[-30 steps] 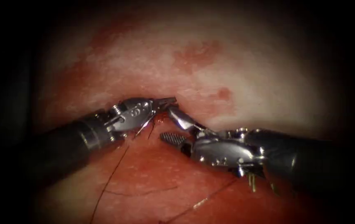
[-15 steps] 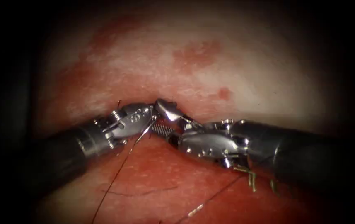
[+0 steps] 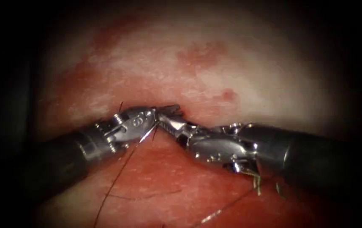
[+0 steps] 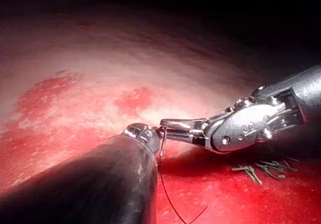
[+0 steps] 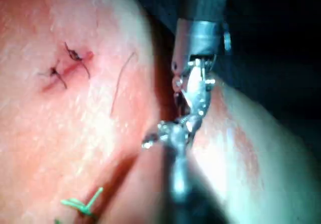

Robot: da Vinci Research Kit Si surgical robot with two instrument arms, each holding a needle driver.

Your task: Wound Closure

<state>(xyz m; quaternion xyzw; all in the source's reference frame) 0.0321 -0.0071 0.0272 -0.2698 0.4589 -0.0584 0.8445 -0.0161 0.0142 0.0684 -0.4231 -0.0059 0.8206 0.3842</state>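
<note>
Jaws on your right tool (image 3: 166, 118) are pressed together, and in the left wrist view (image 4: 168, 129) their tips close on the upper end of the needle (image 4: 161, 142). Only a short bright length of it shows there, standing nearly upright between the two tool tips; I cannot tell whether its point is in the tissue (image 3: 240, 71).

Nearest you, the dark thread (image 3: 115, 181) runs from the foreground up to the needle (image 3: 148, 133), over tissue wet with red fluid (image 3: 168, 177). A few cut ends of thread (image 3: 257, 183) lie under your right tool's wrist.

Further in, your left tool (image 3: 170, 110) meets the right one tip to tip at the edge of the cut (image 3: 206, 113). Whether it grips anything I cannot tell.

Beyond the tools the tissue is pale, with some red patches.
</note>
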